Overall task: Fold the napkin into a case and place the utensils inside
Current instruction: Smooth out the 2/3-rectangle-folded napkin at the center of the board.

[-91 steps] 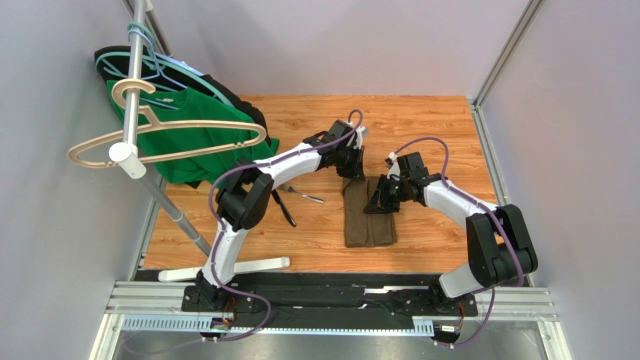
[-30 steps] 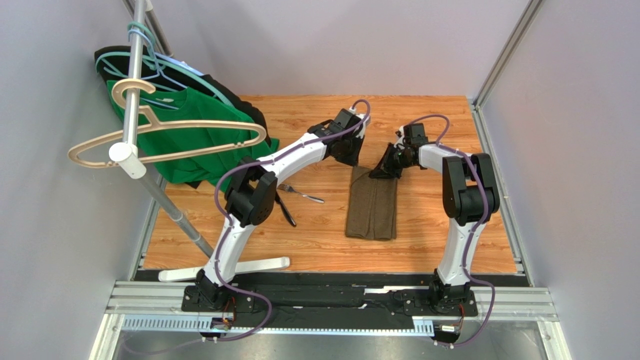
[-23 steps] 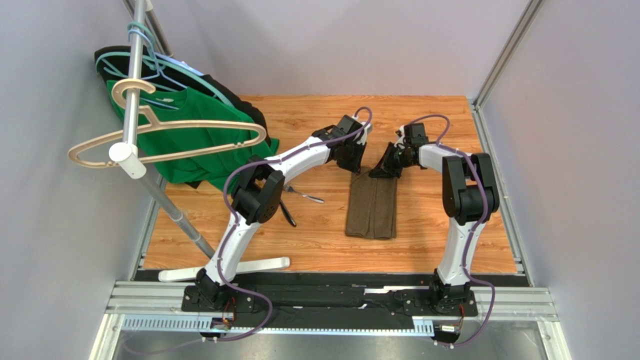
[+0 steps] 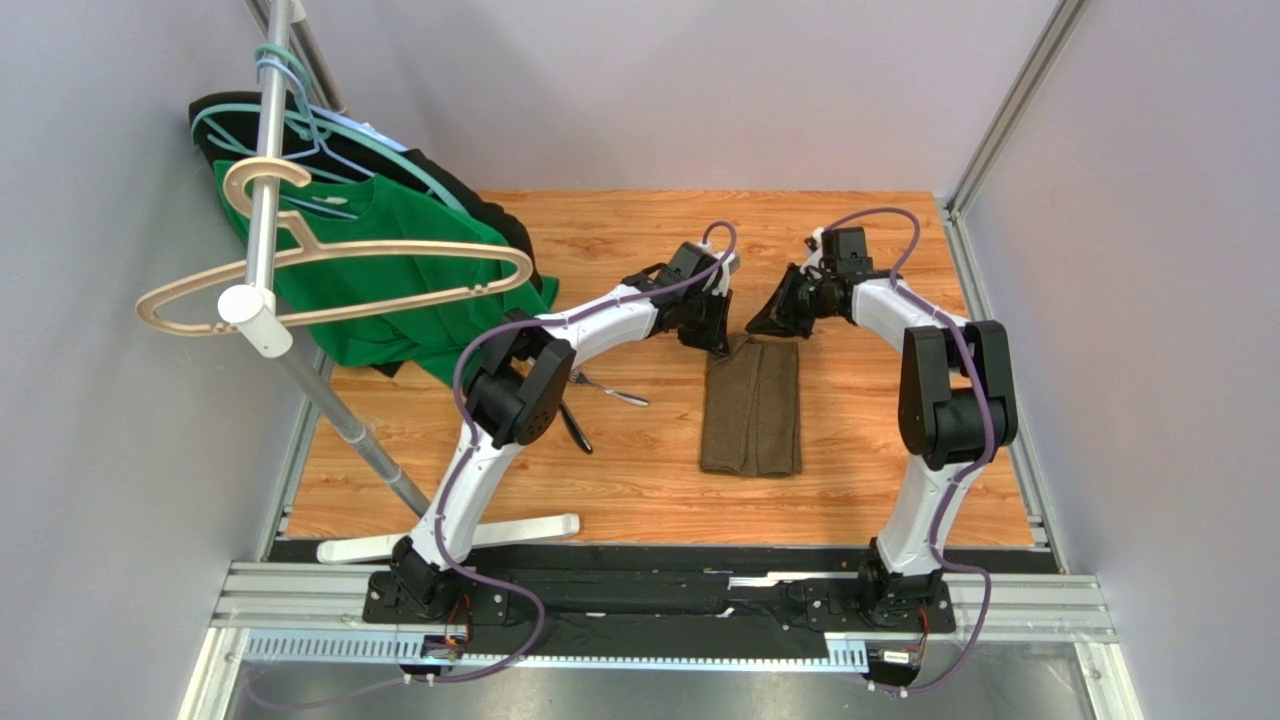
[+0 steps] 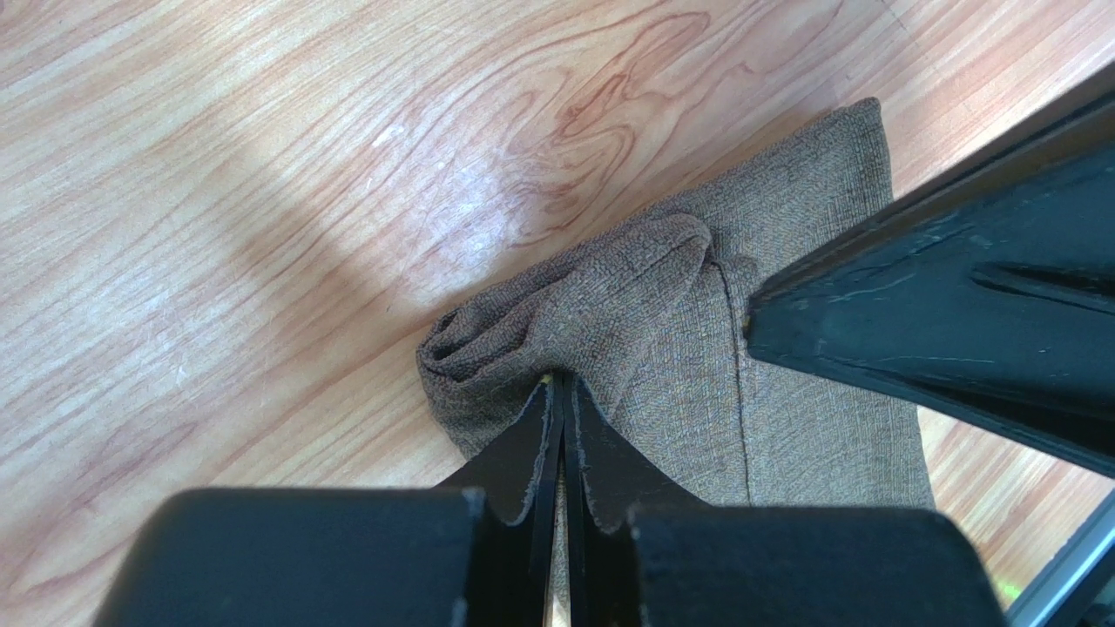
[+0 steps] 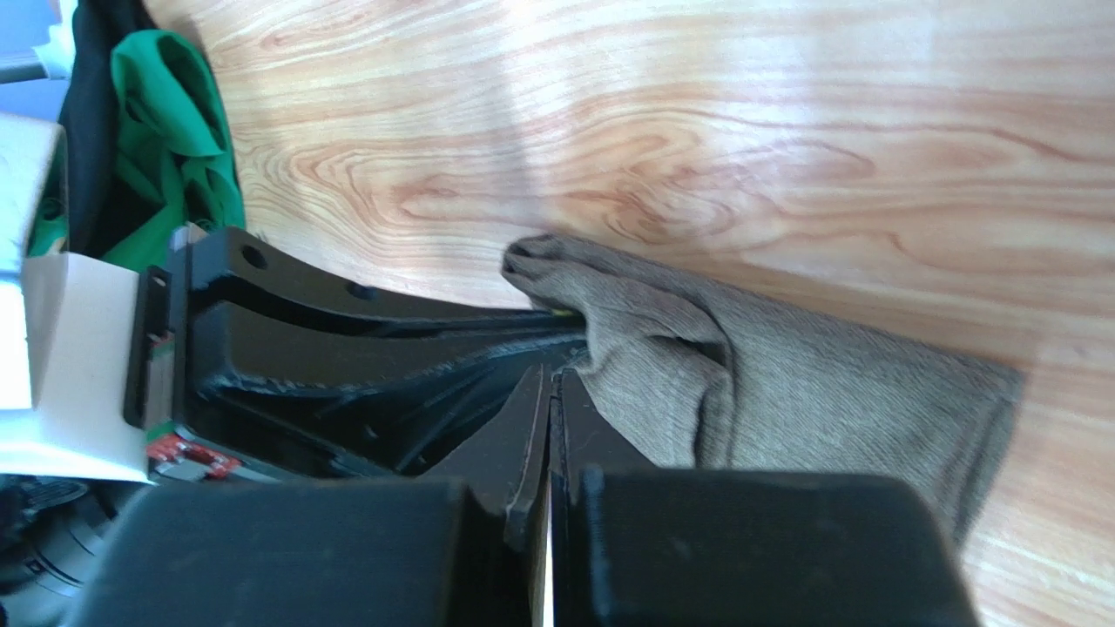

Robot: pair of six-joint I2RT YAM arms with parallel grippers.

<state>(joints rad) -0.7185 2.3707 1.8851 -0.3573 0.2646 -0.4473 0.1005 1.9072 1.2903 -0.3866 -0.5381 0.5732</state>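
My left gripper (image 5: 560, 382) is clenched on the far-left corner of the napkin (image 4: 754, 413), with fabric bunched at the tips, probably to square the fold. My right gripper (image 6: 547, 376) is clenched at the far edge; I cannot tell if it catches cloth. The napkin lies mid-table as a folded rectangle. The utensils (image 4: 598, 393) lie apart, to its left.

top view: utensils (image 4: 616, 395) partly under left arm (image 4: 519, 393), count unreadable. far edge of napkin (image 4: 753, 410) hidden under left claw (image 4: 721, 338) and right claw (image 4: 756, 326). wrist views: napkin cropped behind own fingers.
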